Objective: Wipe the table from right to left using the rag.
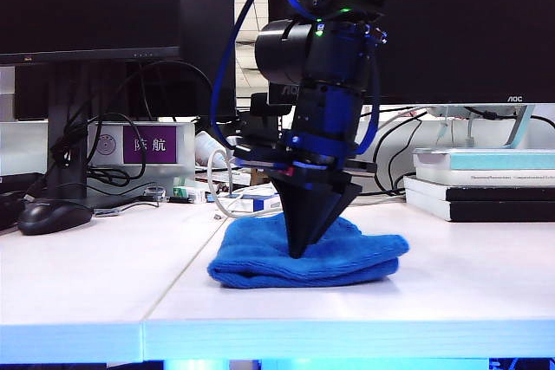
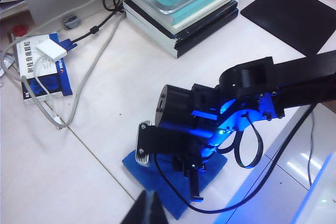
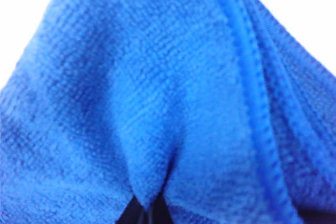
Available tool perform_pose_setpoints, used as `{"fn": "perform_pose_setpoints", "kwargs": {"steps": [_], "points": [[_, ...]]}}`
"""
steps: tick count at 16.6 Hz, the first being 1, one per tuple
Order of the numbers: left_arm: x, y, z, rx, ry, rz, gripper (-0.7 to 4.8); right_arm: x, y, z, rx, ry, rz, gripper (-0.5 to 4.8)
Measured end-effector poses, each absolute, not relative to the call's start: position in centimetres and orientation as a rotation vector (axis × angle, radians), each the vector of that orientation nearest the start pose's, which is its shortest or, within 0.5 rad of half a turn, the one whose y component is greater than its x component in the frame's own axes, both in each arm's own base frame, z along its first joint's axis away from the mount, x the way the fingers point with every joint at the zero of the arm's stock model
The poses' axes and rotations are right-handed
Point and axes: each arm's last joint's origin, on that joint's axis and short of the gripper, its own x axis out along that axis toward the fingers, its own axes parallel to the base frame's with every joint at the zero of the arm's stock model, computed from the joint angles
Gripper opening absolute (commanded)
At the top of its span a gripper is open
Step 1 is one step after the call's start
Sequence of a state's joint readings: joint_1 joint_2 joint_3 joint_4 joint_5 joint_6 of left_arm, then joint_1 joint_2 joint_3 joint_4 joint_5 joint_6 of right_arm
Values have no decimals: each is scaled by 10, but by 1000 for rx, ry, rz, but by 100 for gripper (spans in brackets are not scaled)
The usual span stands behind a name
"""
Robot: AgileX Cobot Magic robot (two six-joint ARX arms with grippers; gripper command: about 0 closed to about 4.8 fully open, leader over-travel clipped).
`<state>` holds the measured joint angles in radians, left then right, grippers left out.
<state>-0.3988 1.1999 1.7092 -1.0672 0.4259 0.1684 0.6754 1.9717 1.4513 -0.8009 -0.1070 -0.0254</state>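
The bright blue rag (image 1: 260, 259) lies bunched on the white table (image 1: 87, 288), just right of the panel seam. My right gripper (image 1: 297, 247) points down into the rag's middle and is shut on a pinched fold of it. The right wrist view is filled by the rag (image 3: 157, 93), and the gripper's (image 3: 148, 211) dark tips clamp the fold. In the left wrist view the right arm stands over the rag (image 2: 165, 184). My left gripper (image 2: 148, 204) is held high above the table, well away from the rag, shut with nothing in it. It is outside the exterior view.
A black mouse (image 1: 52, 214) sits at the far left. A stack of books (image 1: 486, 184) stands at the back right. Cables (image 2: 79, 93), a blue booklet (image 2: 44, 72) and monitors line the back. A black mat (image 2: 289, 14) lies beyond the books.
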Motion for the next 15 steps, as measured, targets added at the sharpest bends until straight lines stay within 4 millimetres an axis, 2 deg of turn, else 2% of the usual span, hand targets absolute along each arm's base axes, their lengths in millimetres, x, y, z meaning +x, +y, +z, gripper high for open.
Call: {"fn": "perform_pose_setpoints", "kwargs": {"steps": [9,12,15], "points": [[167,-84,468,146,547,-849,-5,302,258,182,-353,1242,712,-3],[166,-82,466,155,576,-819,-5,309,276,182,-379,1275,721,-3],[163,-77,461,202,654,-699,-5,313,301,184,-394,1245,762,-3]]}}
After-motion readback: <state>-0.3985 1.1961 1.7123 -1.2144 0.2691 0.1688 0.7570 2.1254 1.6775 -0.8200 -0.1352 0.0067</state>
